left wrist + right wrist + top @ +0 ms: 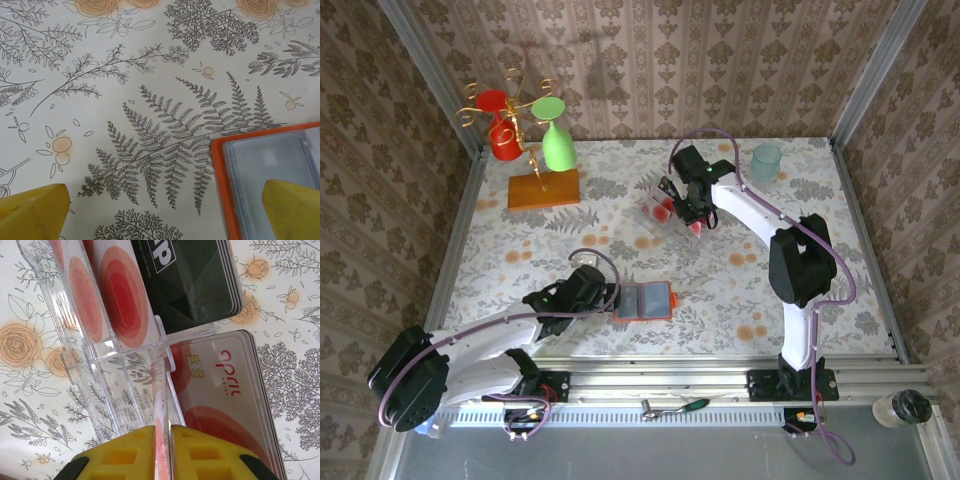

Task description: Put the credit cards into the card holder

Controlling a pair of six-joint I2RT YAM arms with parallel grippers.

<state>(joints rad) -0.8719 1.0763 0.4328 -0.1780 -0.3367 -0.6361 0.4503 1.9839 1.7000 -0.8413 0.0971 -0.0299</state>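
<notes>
The card holder [646,301] lies open on the table near the front, orange-red with a grey-blue lining [270,165]. My left gripper [610,296] stands open at its left edge, one yellow fingertip [295,207] over the lining and the other [30,212] over bare cloth. Farther back, a clear plastic rack [100,370] has credit cards [120,295] standing in it. More credit cards lie flat beside it in a pale stack [225,390] and a dark stack [195,280]. My right gripper [170,445] is closing on one card, seen edge-on in a rack slot.
A gold stand on an orange wooden base [542,190] carries a red cup and a green glass at the back left. A teal cup [766,160] stands at the back right. A tool [675,406] lies on the front rail, a jar [900,408] beyond the table's front right corner.
</notes>
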